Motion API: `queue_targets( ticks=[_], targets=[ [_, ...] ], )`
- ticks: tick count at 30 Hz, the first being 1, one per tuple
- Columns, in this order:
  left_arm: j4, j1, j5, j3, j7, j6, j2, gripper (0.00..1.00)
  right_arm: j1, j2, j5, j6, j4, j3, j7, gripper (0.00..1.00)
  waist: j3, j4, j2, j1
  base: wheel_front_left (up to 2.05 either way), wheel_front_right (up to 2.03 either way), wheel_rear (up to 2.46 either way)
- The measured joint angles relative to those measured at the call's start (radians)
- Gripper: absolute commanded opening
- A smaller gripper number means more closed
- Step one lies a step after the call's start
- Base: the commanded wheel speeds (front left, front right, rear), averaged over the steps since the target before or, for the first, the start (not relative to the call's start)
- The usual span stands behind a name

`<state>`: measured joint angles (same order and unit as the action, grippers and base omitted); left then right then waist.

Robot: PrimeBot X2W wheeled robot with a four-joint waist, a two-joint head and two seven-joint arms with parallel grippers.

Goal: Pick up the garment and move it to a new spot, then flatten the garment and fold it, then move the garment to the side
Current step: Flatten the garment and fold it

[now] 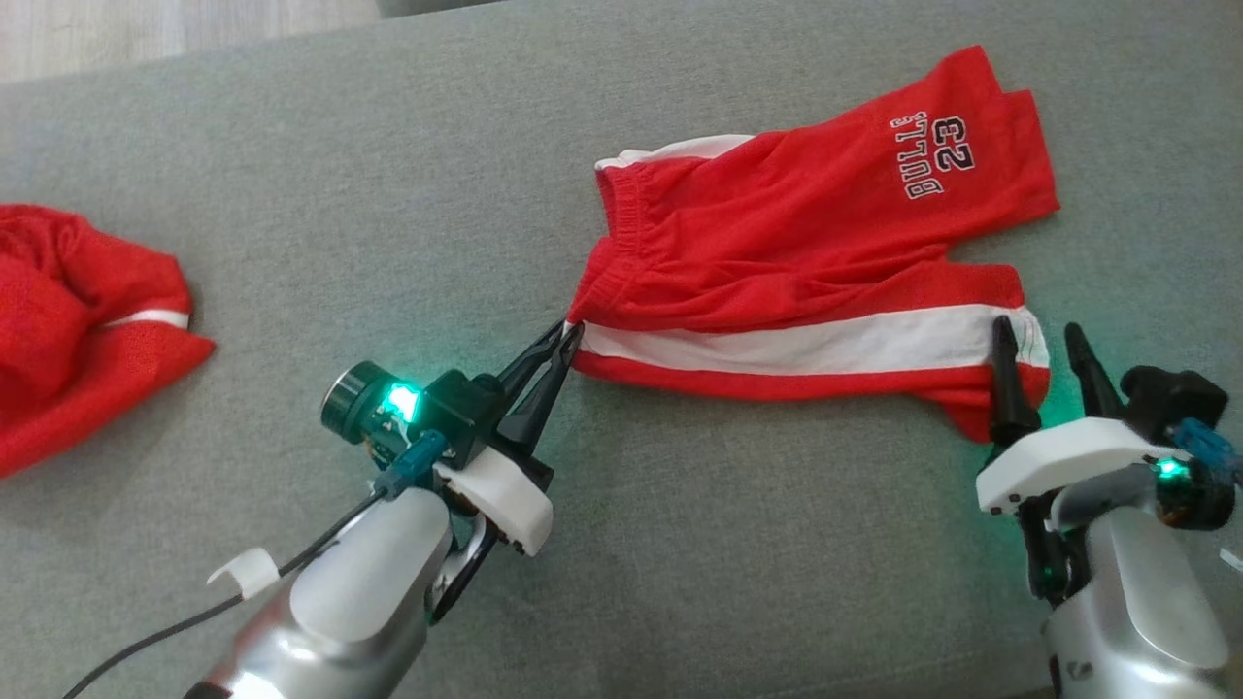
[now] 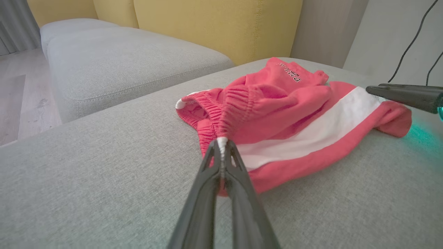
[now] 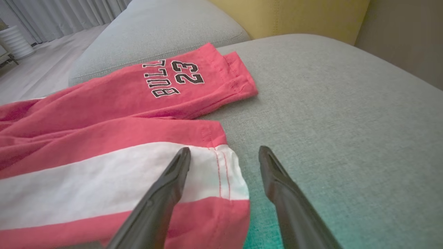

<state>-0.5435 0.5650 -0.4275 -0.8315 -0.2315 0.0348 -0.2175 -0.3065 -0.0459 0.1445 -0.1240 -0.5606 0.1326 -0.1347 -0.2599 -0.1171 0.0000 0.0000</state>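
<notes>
The garment [image 1: 796, 243] is a pair of red shorts with a white side stripe and "BULLS 23" print, lying spread on the grey cushion. My left gripper [image 1: 571, 335] is shut on the waistband corner of the garment [image 2: 277, 117], which bunches up from its tips [image 2: 222, 143]. At the hem of the near leg my right gripper [image 1: 1039, 335] stands open, one finger over the white stripe of the garment [image 3: 104, 138] and the other over bare cushion, its tips [image 3: 224, 152] straddling the hem's edge.
A second red garment [image 1: 78, 320] lies crumpled at the left edge of the grey cushion [image 1: 388, 194]. A yellow backrest [image 2: 207, 24] and another grey cushion [image 2: 121, 62] stand beyond. Wood floor [image 1: 146, 29] shows past the far edge.
</notes>
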Motion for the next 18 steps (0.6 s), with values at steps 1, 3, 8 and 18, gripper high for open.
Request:
queue_targets(
  ticks=[1, 3, 8, 18],
  targets=[
    [0.0, 0.0, 0.0, 0.0, 0.0, -0.001, 0.0, 0.0, -0.004, 0.0, 0.003, 0.0, -0.008, -0.002, 0.005, 1.0, -0.001, 0.002, 0.0, 0.0, 0.0, 0.0, 0.0],
    [0.0, 0.0, -0.004, 0.0, -0.001, -0.001, 0.0, 0.0, -0.013, 0.0, 0.004, 0.0, -0.02, -0.002, 0.012, 1.0, -0.003, 0.007, 0.0, 0.0, 0.0, 0.0, 0.0],
    [-0.001, 0.0, -0.004, 0.0, -0.003, -0.001, 0.0, 0.0, -0.016, 0.0, 0.028, 0.0, -0.04, -0.008, 0.021, 1.0, -0.006, 0.011, 0.0, 0.0, 0.0, 0.0, 0.0],
    [-0.008, 0.0, -0.005, -0.002, -0.009, -0.004, -0.001, 0.0, -0.017, 0.0, 0.072, 0.0, -0.057, -0.054, 0.042, 0.37, -0.004, 0.006, 0.0, 0.0, 0.0, 0.0, 0.0]
  ],
)
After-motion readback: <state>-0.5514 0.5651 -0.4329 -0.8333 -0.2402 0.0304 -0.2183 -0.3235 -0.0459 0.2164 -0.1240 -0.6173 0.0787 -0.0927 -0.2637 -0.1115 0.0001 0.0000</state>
